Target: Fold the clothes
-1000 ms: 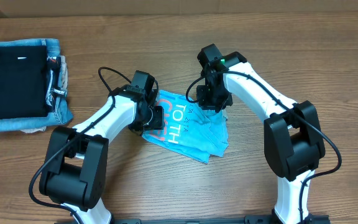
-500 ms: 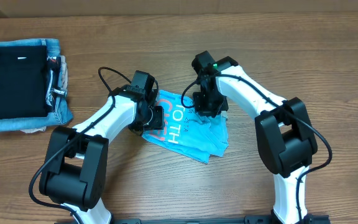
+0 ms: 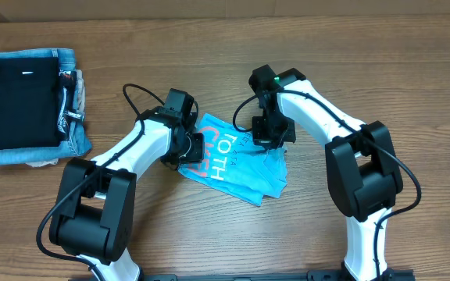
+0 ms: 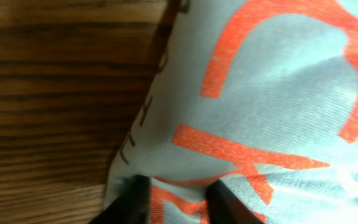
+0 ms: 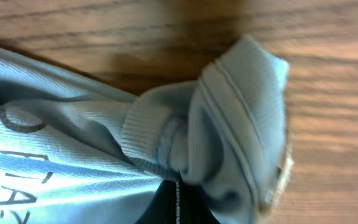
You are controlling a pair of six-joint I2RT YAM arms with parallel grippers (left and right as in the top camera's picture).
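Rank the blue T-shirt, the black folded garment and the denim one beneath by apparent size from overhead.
Black garment and blue T-shirt look alike, so unranked; the shirt is partly covered.
Smallest: denim garment, only its edges showing.

T-shirt (image 3: 239, 167) | white chest print read approx. "TO TH" (overhead) | coral letters beside it partly hidden, illegible | small dark print nr collar unreadable

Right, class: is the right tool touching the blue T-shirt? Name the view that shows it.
Touching. The right wrist view shows the right tool shut on the T-shirt, its ribbed collar bunched there.
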